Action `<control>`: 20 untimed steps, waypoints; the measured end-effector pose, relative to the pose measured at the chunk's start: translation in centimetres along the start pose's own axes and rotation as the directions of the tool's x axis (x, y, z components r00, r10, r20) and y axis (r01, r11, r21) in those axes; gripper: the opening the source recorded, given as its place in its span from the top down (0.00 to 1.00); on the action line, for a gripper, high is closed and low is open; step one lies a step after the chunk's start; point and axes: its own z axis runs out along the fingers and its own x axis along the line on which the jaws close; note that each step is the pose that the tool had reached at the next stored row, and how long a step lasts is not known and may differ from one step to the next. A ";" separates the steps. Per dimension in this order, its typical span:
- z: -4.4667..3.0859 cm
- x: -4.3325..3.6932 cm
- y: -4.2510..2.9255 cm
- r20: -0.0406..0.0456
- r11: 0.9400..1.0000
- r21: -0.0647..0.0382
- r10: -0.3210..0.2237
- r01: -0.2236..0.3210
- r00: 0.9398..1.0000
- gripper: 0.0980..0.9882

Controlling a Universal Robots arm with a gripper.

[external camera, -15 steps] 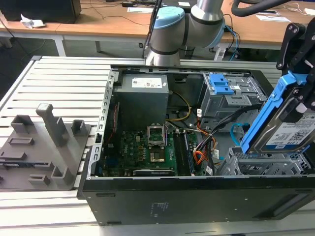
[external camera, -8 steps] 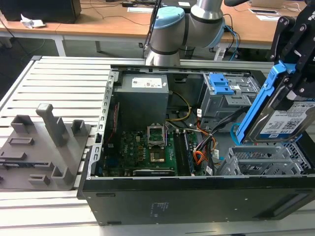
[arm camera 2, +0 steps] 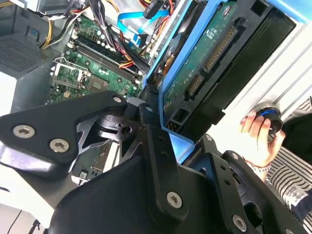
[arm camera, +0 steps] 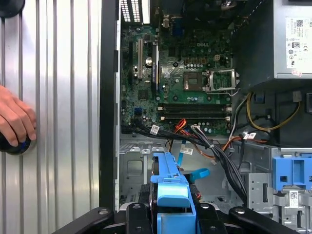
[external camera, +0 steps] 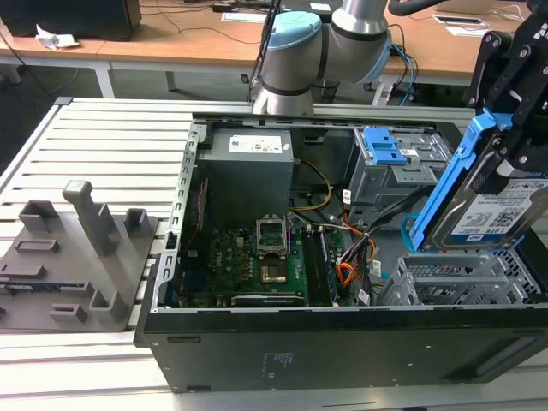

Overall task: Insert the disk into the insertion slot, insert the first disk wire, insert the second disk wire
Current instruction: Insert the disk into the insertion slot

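Note:
My gripper (external camera: 503, 128) is shut on the disk (external camera: 497, 205), a silver drive with a white label in a bright blue carrier. I hold it tilted, one end up, just above the insertion slot (external camera: 462, 282), the low perforated grey cage at the case's corner on the exterior view's right. In the second wrist view the disk's green circuit side (arm camera 2: 209, 63) shows between my black fingers (arm camera 2: 151, 126). The blue carrier (arm camera: 170, 185) also shows in the first wrist view. The second disk wire (arm camera 2: 132, 22), a flat light-blue cable, loops loose over the bare case floor. I cannot tell which cable is the first disk wire.
An orange-and-black wire bundle (external camera: 347, 257) lies beside the cage. The taller grey bay with blue tabs (external camera: 385, 150) stands behind it. A person's hand (arm camera: 14, 122) rests on a knob on the slatted table outside the case. Grey fixtures (external camera: 77, 248) sit at the exterior view's left.

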 end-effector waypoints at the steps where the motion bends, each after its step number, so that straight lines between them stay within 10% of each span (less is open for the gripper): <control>1: 0.08 0.00 0.00 0.000 1.000 0.000 0.000 0.000 1.000 0.70; 20: 1.52 0.00 -0.06 0.000 1.000 0.000 0.000 0.000 1.000 0.70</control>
